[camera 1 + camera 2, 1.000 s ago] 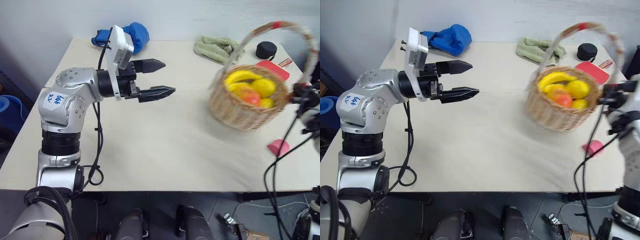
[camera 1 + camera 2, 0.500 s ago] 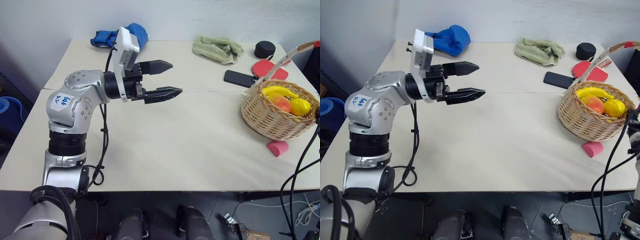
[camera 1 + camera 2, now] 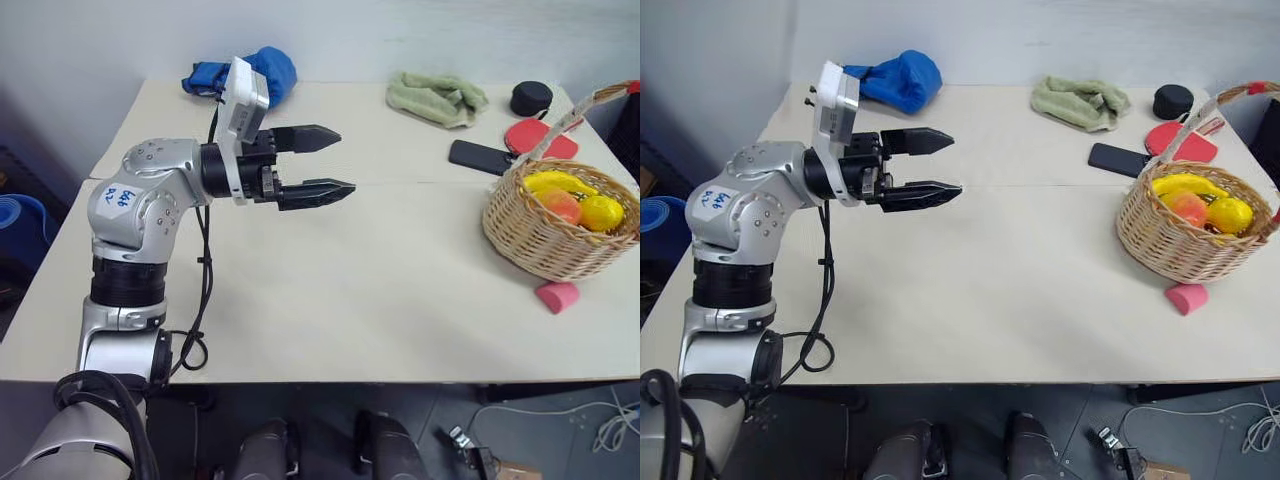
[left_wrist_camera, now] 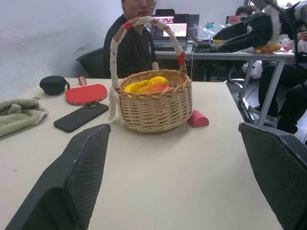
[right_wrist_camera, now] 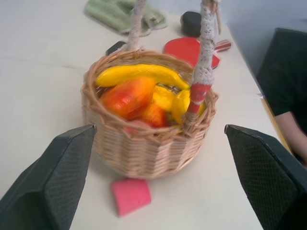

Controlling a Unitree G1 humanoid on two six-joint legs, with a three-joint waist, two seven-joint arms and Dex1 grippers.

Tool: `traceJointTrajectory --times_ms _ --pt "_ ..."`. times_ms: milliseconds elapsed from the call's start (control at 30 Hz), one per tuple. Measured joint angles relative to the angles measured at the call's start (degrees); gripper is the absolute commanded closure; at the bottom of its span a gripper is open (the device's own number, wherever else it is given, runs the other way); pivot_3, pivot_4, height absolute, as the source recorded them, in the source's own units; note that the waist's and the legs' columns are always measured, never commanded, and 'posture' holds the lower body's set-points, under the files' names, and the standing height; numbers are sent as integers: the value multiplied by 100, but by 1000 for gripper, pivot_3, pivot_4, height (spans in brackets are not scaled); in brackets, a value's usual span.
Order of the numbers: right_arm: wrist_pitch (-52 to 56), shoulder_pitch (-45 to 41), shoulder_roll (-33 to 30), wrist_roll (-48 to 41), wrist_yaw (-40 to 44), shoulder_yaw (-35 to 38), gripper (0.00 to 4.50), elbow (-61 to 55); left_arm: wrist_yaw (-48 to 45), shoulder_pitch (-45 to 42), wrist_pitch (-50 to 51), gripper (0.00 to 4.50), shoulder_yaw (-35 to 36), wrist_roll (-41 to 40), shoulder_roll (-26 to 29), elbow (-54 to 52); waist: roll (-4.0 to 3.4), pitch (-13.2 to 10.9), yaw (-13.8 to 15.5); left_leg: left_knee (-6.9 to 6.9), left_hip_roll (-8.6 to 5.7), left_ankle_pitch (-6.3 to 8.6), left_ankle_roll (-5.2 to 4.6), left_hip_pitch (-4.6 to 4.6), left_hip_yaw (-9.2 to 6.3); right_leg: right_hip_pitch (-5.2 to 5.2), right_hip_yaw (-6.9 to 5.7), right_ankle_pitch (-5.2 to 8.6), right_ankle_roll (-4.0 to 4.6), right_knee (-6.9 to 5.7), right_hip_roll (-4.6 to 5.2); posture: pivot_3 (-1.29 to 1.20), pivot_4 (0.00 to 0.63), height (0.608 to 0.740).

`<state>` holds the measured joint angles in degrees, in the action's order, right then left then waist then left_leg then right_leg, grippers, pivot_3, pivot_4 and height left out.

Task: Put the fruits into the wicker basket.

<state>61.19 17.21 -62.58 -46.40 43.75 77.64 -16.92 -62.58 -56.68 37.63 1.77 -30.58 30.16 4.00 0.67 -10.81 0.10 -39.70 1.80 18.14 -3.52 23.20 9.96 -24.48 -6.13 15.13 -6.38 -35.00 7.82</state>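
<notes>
Writing in view: one handwritten sticker

A small white sticker (image 3: 115,198) sits on the silver housing of the left arm, with a few characters in blue pen; they are too small and slanted to read with any certainty. In the left wrist view a laptop screen (image 4: 167,28) behind the seated person glows with coloured content, but no words on it can be made out. Nothing else carries a legible label, brand, number or sign.
</notes>
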Motion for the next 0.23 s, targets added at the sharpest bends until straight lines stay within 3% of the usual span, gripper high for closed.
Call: traceJointTrajectory --times_ms 133,233 --pt "400 160 -564 158 538 1221 40 645 -219 -104 -145 0 28 -1 34 182 24 10 -12 0 2 7 -5 -1 -5 4 -4 -1 -2 8 4 0 150 740" --pt "541 197 -567 235 710 1345 40 805 -300 -120 -215 0 29 -1 29 291 27 10 -17 0 -3 9 -6 -1 -4 4 -2 -1 -2 8 16 0 150 740"
